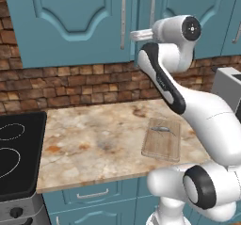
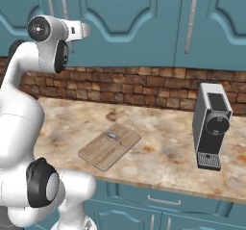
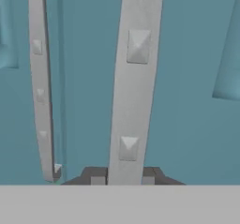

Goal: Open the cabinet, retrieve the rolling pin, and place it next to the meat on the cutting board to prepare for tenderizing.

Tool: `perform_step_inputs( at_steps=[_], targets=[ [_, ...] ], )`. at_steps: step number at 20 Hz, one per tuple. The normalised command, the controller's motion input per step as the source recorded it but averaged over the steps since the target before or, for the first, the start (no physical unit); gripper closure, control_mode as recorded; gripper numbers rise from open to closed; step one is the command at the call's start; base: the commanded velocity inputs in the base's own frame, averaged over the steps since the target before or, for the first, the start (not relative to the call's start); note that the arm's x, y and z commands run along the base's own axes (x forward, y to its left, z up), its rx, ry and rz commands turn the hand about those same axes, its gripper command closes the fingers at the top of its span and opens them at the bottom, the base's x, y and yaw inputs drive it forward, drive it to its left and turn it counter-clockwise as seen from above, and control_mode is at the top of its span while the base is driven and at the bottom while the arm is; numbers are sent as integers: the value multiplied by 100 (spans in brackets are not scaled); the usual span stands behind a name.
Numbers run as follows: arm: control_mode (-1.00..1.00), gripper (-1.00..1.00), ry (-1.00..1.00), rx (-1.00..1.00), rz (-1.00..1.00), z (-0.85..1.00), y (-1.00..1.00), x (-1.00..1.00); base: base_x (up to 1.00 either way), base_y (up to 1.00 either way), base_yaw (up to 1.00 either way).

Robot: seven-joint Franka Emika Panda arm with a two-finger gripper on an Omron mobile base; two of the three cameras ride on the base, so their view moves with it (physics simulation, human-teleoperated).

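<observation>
From the left base view I see my arm reaching up to the cabinet, whose two doors are shut, the hand at the vertical silver handle of the right door, just beside the left door's handle. Below, the cutting board lies on the marble counter near its front edge, toward the right end, with the meat a thin grey sliver on the board's far half. A black stove sits off the counter's left end. In the right base view the hand again meets the cabinet at the paired handles at upper left; the cutting board lies angled near the front edge, the meat on its far part, and a grey coffee machine stands well apart toward the right end. In the hand view the gripper is clenched on the handle, one dark finger tip on either side of the bar, with the neighbouring handle to the left.
</observation>
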Motion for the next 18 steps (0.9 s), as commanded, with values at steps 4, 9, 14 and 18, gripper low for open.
perform_step_inputs(
  at_steps=[4, 9, 14, 18],
  targets=[
    [-100, 100, 0, 3, 13, -7, -26, -87, 0, 0, 0],
    [-100, 100, 0, 4, 13, -8, -34, -88, 0, 0, 0],
    [-100, 100, 0, 3, 11, -12, -30, -69, 0, 0, 0],
    [-100, -100, 2, 3, 1, -9, -24, -45, 0, 0, 0]
  ],
)
